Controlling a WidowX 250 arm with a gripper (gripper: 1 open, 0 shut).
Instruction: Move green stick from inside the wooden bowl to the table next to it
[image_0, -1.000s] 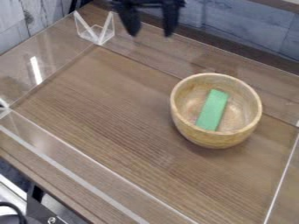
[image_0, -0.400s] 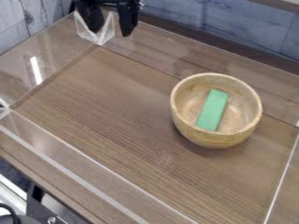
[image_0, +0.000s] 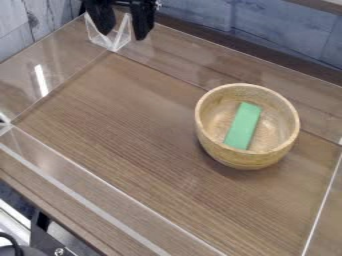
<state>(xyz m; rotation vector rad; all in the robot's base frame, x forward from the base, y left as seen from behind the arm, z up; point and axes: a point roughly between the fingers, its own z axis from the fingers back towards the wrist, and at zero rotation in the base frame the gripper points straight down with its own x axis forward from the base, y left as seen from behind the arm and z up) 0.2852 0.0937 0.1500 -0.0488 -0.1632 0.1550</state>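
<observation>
We found the task hardly begun at this moment. Starting at the left, far up and to the left of the wooden bowl (image_0: 249, 125), the gripper (image_0: 120, 22) hung at the top edge of the view, well apart from the bowl, pointing down with its dark fingers spread and nothing between them. Just behind it, at the back edge of the table (image_0: 120, 130), a clear acrylic bracket (image_0: 107, 35) stood at the corner of the clear walls. Between the gripper and the bowl we saw only brown wood grain with dark streaks, which we judged a fair place to set the piece down once it was out. Moving right, the bowl sat upright toward the right side of the table, round, pale tan, with a thick rim and a smooth light inside. The green stick (image_0: 245, 124) lay inside the bowl, resting on its floor and leaning slightly up the inner slope, its long axis running from the near left toward the far right. It looked like a small flat rectangular block, bright green, roughly half as long as the bowl was wide, with clean straight edges. In our judgement everything was left to do: reaching the bowl, grasping the stick, lifting it clear of the rim and laying it on the table beside the bowl.
</observation>
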